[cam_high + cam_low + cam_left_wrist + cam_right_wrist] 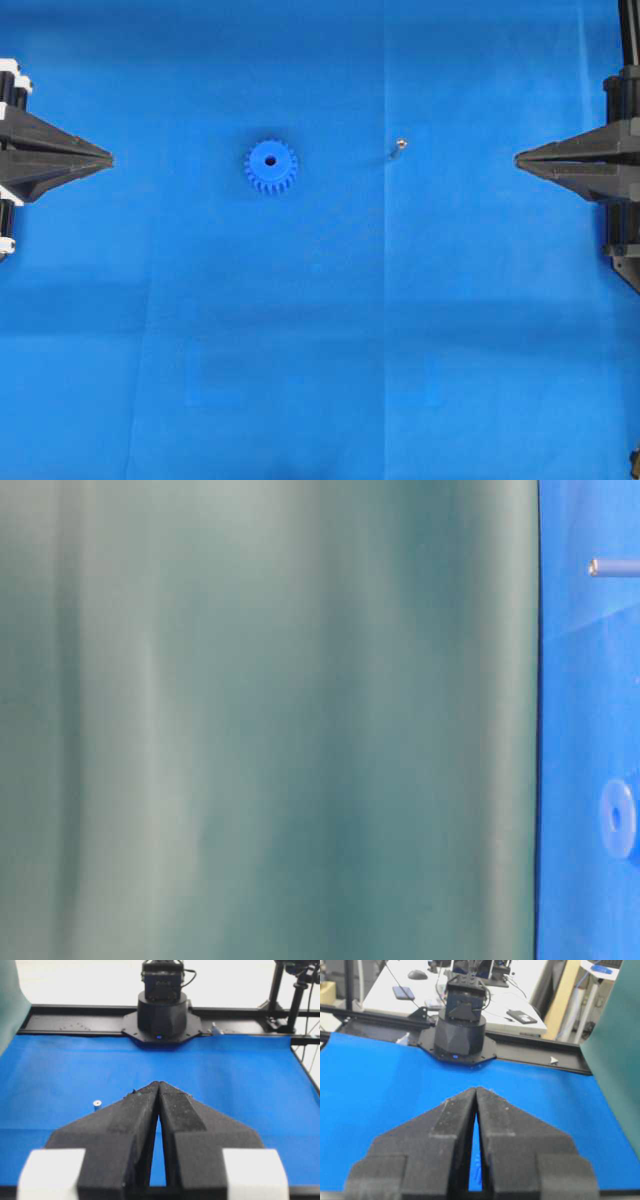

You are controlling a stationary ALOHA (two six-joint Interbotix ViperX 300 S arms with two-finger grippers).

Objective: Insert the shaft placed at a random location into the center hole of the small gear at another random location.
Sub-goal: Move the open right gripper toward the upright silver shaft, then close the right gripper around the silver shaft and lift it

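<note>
The small gear (270, 166) lies flat on the blue mat left of centre, its center hole (269, 160) facing up. The shaft (397, 148), a tiny silvery pin, stands right of the middle; it also shows in the left wrist view as the shaft (97, 1104) and in the table-level view as the shaft (612, 567). My left gripper (110, 158) rests at the left edge, shut and empty. My right gripper (517, 158) rests at the right edge, shut and empty. Both are far from the gear and pin. The gear (619, 817) shows at an angle in the table-level view.
A blue mat (330, 330) covers the whole table. A green backdrop (270, 720) fills most of the table-level view. The opposite arm's base (161, 1012) stands at the far edge of the mat in each wrist view.
</note>
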